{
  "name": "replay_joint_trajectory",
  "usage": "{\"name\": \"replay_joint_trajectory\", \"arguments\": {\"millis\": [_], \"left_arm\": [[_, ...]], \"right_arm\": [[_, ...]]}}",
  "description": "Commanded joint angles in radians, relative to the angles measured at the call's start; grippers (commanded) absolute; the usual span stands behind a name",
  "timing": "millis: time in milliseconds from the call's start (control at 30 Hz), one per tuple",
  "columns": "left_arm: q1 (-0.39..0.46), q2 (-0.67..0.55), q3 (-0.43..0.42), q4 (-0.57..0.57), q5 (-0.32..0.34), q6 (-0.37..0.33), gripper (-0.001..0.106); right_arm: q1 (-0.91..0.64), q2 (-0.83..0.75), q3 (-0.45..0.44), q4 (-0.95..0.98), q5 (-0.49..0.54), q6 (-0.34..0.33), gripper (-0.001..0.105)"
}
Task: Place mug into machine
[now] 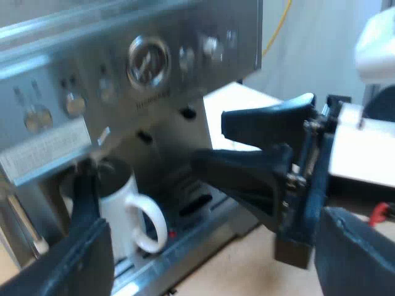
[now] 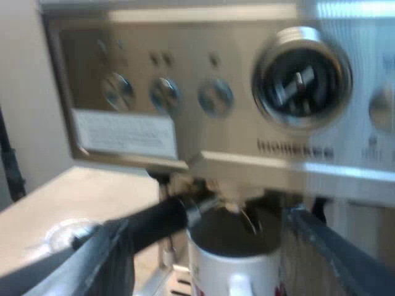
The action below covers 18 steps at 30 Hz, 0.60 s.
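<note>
Under the espresso machine's (image 1: 185, 31) head the mug (image 1: 121, 206) stands placed; left gripper (image 1: 207, 209) and right gripper (image 2: 207, 246) jaws wide, only retreat left.

the espresso machine (image 1: 185, 37) is brushed silver steel, its round gauge (image 2: 302, 77) dark-faced, its label (image 2: 126, 132) pale with grey print. under its front the mug (image 1: 123, 209) is white, dark inside, with a red mark low on its wall. the holder (image 2: 154, 219) has a black handle. the worktop (image 1: 234, 265) beside the machine is light tan.
</note>
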Motion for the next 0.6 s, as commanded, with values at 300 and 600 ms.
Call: {"name": "replay_joint_trajectory", "arguments": {"millis": [300,600], "left_arm": [[-0.006,-0.178,-0.032,0.001,-0.017,0.013,0.068],[-0.006,-0.216,-0.017,0.09,-0.024,0.008,0.068]], "right_arm": [[0.091,-0.122,-0.003,-0.004,0.004,-0.123,0.005],[0.089,-0.126,-0.065,0.181,-0.012,-0.107,0.0]]}}
